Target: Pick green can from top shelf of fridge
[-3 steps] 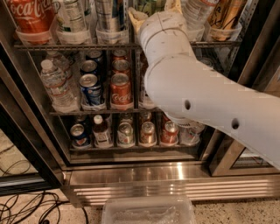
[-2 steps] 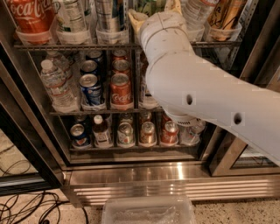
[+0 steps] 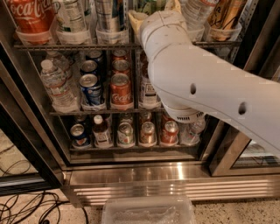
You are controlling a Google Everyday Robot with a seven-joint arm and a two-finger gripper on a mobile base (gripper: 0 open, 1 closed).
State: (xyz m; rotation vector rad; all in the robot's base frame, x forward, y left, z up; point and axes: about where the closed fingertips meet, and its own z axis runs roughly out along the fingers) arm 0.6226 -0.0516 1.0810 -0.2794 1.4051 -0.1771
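Note:
The fridge [image 3: 144, 173] stands open before me with drinks on wire racks. The top shelf [image 3: 52, 46] runs along the top of the view, fronted by clear cups. My white arm [image 3: 197, 83] reaches up from the right to it. My gripper [image 3: 153, 11] is at the middle of that shelf, right at the top edge of the view. A sliver of the pale green can [image 3: 148, 4] shows just above the wrist; the rest is hidden by the arm and cut off by the view's edge.
A red Coca-Cola container [image 3: 28, 15] and silver cans [image 3: 109, 17] stand left of the gripper, a tan can [image 3: 225, 13] to the right. Lower racks hold water bottles [image 3: 54, 85] and cans [image 3: 120, 89]. Door frames flank the opening. A clear plastic tub [image 3: 148, 212] and cables [image 3: 26, 210] lie on the floor.
The arm's elbow and wrist have shifted slightly upward. The gripper stays at the middle of the top shelf. Nothing else has moved.

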